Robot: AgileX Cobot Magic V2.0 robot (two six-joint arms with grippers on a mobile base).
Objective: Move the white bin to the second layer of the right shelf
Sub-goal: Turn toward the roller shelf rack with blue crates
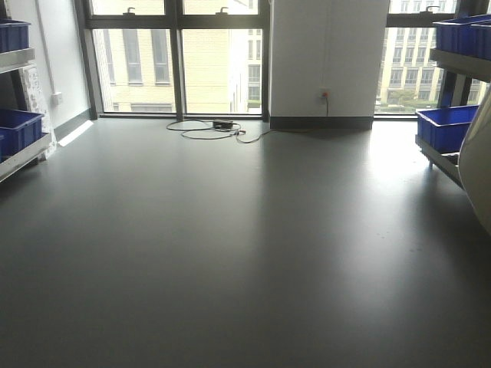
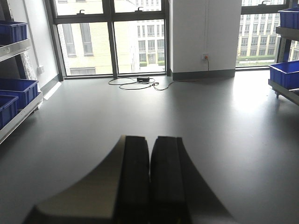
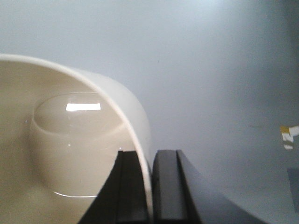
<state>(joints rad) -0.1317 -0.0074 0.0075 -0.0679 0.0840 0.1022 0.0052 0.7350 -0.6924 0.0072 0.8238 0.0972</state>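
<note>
Cream-white bin (image 3: 70, 140) rim pinched by right fingers (image 3: 169, 186), left fingers (image 2: 135, 182) clenched empty, open grey floor (image 1: 230, 245), blue crates (image 1: 445, 126) flanking

Crates (image 1: 449, 126) are set on racks (image 1: 23, 156) left and right; a cable (image 1: 201, 136) is laid before the windows (image 1: 219, 69); the bin (image 3: 70, 140) is clamped in the right gripper (image 3: 150, 157).

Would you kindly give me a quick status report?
Left gripper shut, empty. Right gripper shut on white bin rim. Cable ahead by window; blue crates both sides.
</note>
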